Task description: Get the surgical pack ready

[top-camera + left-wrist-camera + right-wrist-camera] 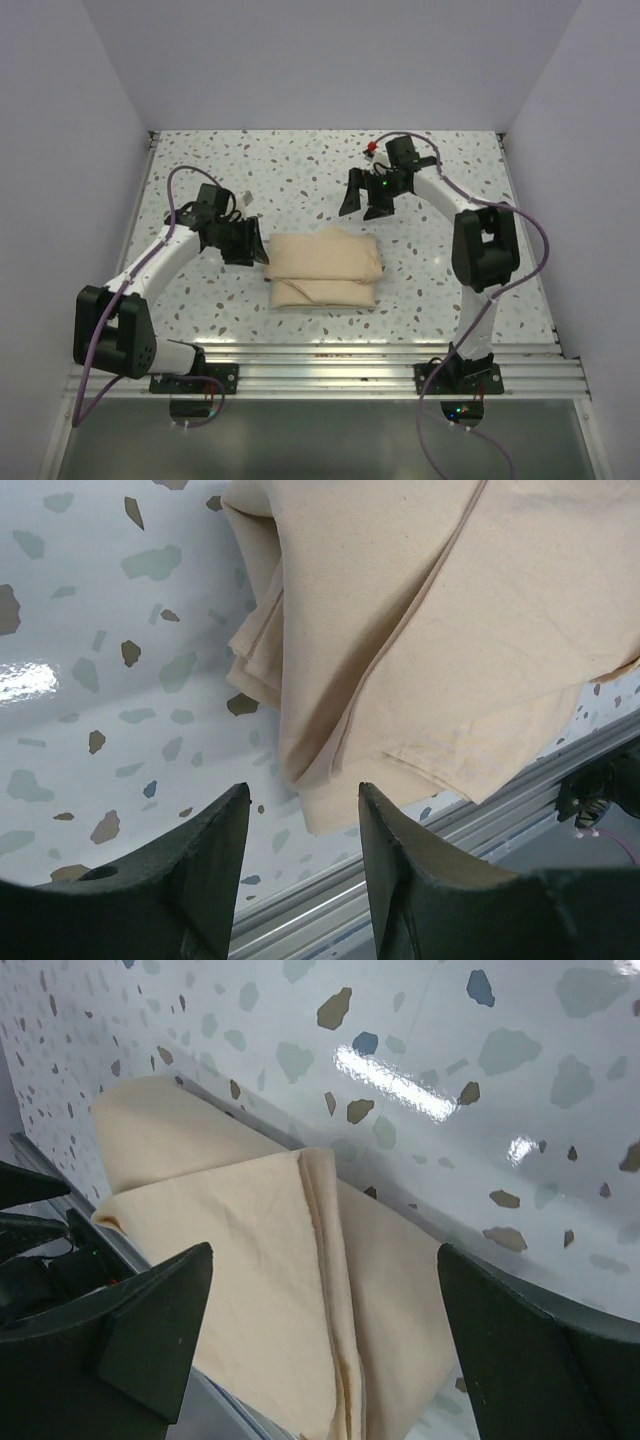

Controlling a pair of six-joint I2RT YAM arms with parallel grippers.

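Note:
The surgical pack (323, 270) is a compact folded bundle of tan-beige cloth lying in the middle of the speckled table (300, 180). The tin, instruments and gauze are not visible. My left gripper (248, 243) is open and empty just left of the bundle's left edge; in the left wrist view (303, 798) the cloth's folded corner (330, 790) lies just ahead of the fingertips. My right gripper (362, 201) is open and empty, held above the table behind the bundle; the right wrist view (325, 1260) looks down on the folded cloth (260, 1260).
A metal rail (330, 355) runs along the table's near edge, close to the bundle's front. White walls close in the left, back and right sides. A small red part (371, 149) sits on the right arm near the back.

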